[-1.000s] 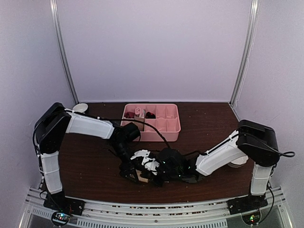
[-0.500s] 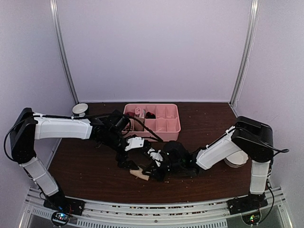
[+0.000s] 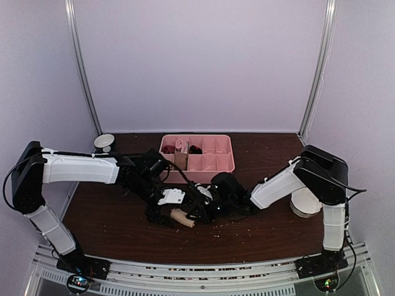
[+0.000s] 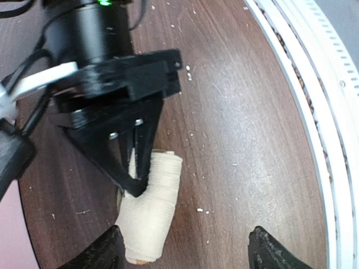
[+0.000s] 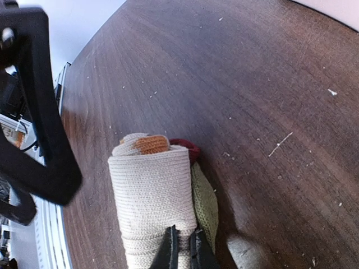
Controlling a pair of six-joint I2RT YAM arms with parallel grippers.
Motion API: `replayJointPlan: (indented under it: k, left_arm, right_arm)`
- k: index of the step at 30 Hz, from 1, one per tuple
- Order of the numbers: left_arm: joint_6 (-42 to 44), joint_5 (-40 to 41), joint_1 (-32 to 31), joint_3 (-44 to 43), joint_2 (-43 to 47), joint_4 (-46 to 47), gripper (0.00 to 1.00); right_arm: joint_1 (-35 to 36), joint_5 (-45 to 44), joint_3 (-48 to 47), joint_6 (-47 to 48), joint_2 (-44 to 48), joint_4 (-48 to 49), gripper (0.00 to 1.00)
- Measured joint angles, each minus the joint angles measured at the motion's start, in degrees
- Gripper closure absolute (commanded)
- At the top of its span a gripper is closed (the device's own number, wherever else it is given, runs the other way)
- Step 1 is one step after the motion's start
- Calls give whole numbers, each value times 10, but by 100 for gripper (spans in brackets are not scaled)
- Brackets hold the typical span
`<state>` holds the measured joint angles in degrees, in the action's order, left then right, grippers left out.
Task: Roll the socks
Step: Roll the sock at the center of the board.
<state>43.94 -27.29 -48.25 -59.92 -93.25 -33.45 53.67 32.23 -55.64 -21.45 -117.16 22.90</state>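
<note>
Two grippers meet over one tan roll near the front middle of the table (image 3: 111, 222). Starting at the left, the left gripper (image 4: 189, 255) is spread wide and holds nothing. The roll lies just inside one of its fingers, and we judge it waits there to fence the roll in or take it over. The sock roll (image 4: 150, 216) lies on its side on the wood, beige ribbed cloth wound tight, with orange, maroon and olive showing at one end in the right wrist view. We cannot make out the black argyle sock, nor tell whether it is wound inside. To the right, the right gripper (image 5: 184, 251) is clenched on the roll's outer layer, fingertips nearly touching, which we read as pinning the loose edge so the roll does not spring open. As for containers, a small pale cup (image 3: 104, 141) stands at the back left, its inside too small to read. The pink tray (image 3: 219, 178) sits behind the grippers, apart from them; its back-left cells hold dark red and pale bits, and a front-left cell a tan piece. The white bowl (image 3: 303, 208) at the right is almost wholly in view beside the right arm, its contents unseen.
</note>
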Motion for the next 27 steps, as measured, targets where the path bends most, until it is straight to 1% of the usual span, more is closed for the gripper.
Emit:
replayJointPlan:
  k: [2, 3, 7, 12, 16, 18, 21, 22, 23, 24, 25, 27]
  left_arm:
    - [12, 10, -7, 0, -12, 5, 23]
    - [18, 19, -12, 0, -19, 9, 25]
    - [42, 74, -35, 12, -46, 48, 46]
    - [59, 158, -56, 38, -51, 127, 45]
    - [66, 201, -61, 46, -58, 163, 46]
    - [71, 218, -63, 51, -66, 177, 48]
    - [76, 235, -66, 56, -73, 195, 61]
    - [77, 236, -68, 57, -75, 199, 72]
    - [79, 238, -69, 58, -76, 199, 84]
    - [77, 239, -70, 58, -77, 199, 93]
    - [77, 241, -70, 58, -78, 198, 98]
    - [78, 242, -71, 56, -78, 195, 100]
  right_arm:
    - [-5, 15, -3, -6, -6, -3, 100]
    - [-8, 24, -4, -9, -8, -2, 100]
    - [-15, 44, -3, -16, -14, 7, 100]
    - [-19, 57, 1, -24, -19, 24, 100]
    - [-23, 71, 1, -29, -25, 31, 100]
    - [-25, 80, 0, -33, -28, 34, 100]
    - [-29, 96, 0, -46, -32, 42, 100]
    - [-30, 98, 0, -49, -32, 45, 99]
    - [-31, 99, 2, -53, -32, 47, 96]
    - [-33, 100, 4, -58, -32, 50, 92]
    - [-33, 100, 6, -60, -31, 53, 88]
    - [-36, 99, 12, -63, -27, 54, 79]
